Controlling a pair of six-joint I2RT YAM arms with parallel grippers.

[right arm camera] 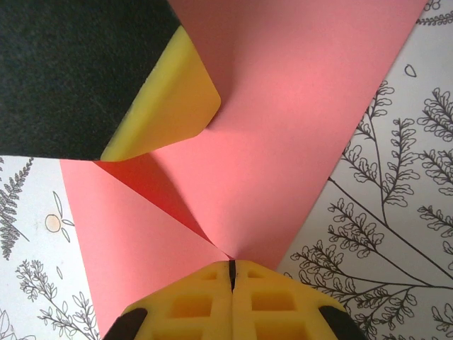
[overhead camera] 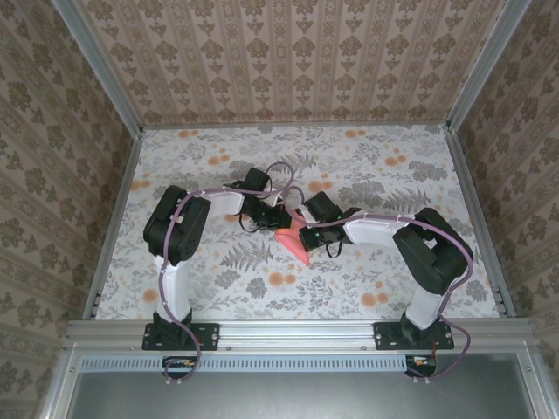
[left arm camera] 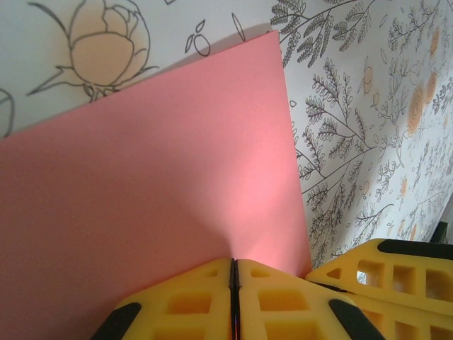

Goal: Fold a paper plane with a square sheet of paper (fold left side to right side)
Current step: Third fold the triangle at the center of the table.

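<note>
The square sheet of paper (overhead camera: 295, 246), salmon-pink, lies at the middle of the table, partly lifted, with one part bent over another. My left gripper (overhead camera: 281, 224) is slightly open at one edge of it; in the left wrist view the sheet (left arm camera: 156, 163) spreads out from the nearly closed fingertips (left arm camera: 233, 263). My right gripper (overhead camera: 301, 230) is shut on it from the other side. In the right wrist view two layers of the sheet (right arm camera: 283, 120) meet in a crease at the closed tips (right arm camera: 231, 264). A left finger (right arm camera: 170, 106) presses on the paper there. A paper plane is out of view.
The floral tablecloth (overhead camera: 367, 166) covers the whole table, bounded by aluminium rails (overhead camera: 297, 327) and patterned walls. The two wrists nearly touch above the paper; a yellow right finger (left arm camera: 386, 276) sits close beside my left gripper. Cables (overhead camera: 284, 175) loop over both wrists.
</note>
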